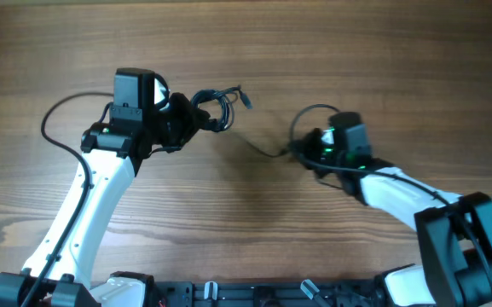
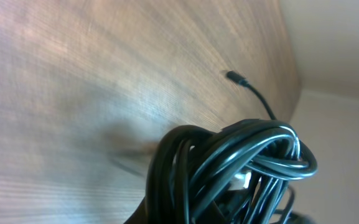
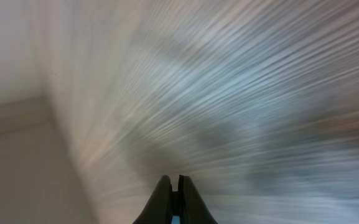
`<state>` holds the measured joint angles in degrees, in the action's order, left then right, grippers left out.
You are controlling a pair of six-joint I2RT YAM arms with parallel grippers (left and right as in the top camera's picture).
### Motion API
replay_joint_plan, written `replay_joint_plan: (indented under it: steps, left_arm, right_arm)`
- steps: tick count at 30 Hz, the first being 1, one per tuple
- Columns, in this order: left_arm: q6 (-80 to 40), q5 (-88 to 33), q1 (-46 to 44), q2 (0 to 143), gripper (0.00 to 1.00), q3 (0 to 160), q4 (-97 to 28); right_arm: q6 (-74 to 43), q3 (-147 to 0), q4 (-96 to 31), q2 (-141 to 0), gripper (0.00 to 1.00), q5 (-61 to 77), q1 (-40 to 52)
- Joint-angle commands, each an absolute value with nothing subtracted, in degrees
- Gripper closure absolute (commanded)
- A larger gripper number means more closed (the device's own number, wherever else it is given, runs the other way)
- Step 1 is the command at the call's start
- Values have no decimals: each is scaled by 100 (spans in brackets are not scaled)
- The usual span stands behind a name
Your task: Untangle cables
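Black left claw [image 1: 196, 119] was clenched on the cables [image 1: 217, 106], a bundle of thin black flexible cords wound into a tight coil. Overhead view: the bundle sat right at the claw tips, left of the bench's middle and toward its far side. The coil hung well off the wood.

Left wrist view: the cables [image 2: 241, 162] filled the lower right of the frame, many glossy turns lying over one another. The claw's own fingers were hidden behind the coil. One cord left the upper side of the coil and ended in a small black plug end [image 2: 234, 77], seen against the wood grain.

Overhead view: a single thin black strand [image 1: 258, 147] ran from beneath the bundle rightward across the wood, reaching the right claw [image 1: 302, 153]. The two claws stood well apart, with the strand between them.

Right wrist view: the right claw [image 3: 175, 182] was clenched, its dark fingers [image 3: 164, 200] pressed flat together. Whether the strand was pinched between them could not be told. Everything beyond the fingers was smeared into blurred streaks.

All of this lay over the light brown wooden bench [image 1: 373, 51].
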<state>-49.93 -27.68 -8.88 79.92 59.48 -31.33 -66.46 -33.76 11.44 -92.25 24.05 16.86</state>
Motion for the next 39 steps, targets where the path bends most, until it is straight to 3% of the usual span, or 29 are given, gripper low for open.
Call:
replay_joint_plan:
  steps: [1,3,4,6,8,9,11,13,15,24,30,33,34,35,39]
  left_arm:
    - [-3269,-2563,-845,7961,96,6034,-3037]
    - [-3280,-2576,-847,7961,96,6034,-3015]
    - [-3271,-2681,-851,7961,96,6034,-2993]
    - [-2744,-2797,-851,7961,96,6034,-3024]
    - [-2038,-2670,-851,7961,96,6034,-3153]
    - [-1793,-2497,-851,7961,96,6034,-3240]
    - [-1608,-1922,-851,7961,96,6034,-3548]
    - [-1050,-1931,-851,7961,96,6034,-3913]
    - [-545,-2408,-851,7959,96,6036,-4160]
    - [-486,-2906,-851,7671,96,6045,-4753]
    - [67,-3817,-851,7660,96,6045,-5221]
    - [113,-3854,-851,7660,96,6045,-5216]
    - [110,-3850,-849,7660,96,6045,-5159]
    - [108,-3839,-851,7660,96,6045,-5083]
    - [-526,-2661,-851,7660,96,6045,-4762]
  right_arm:
    - [-4917,-3336,694,-8794,96,2770,799]
    - [-4324,-3339,451,-8584,96,2991,405]
    - [-3909,-3336,395,-8503,78,3208,294]
    - [-3594,-3339,403,-8490,28,3330,292]
    - [-3597,-3339,567,-8490,2,3872,292]
    - [-3559,-3339,799,-8490,0,4285,292]
    - [-2617,-3339,1826,-8490,0,5811,329]
    - [-2141,-3339,2484,-8490,0,6274,460]
    - [-1144,-3339,2480,-8490,1,5741,742]
    - [648,-3339,2574,-8490,11,4259,2838]
    - [749,-3339,2956,-8490,22,3667,3262]
    - [740,-3339,2952,-8490,45,3806,3262]
    - [707,-3336,2952,-8490,80,4014,3262]
    - [416,-3339,2954,-8490,95,4128,3262]
    - [-1966,-3339,2952,-8490,96,4327,3164]
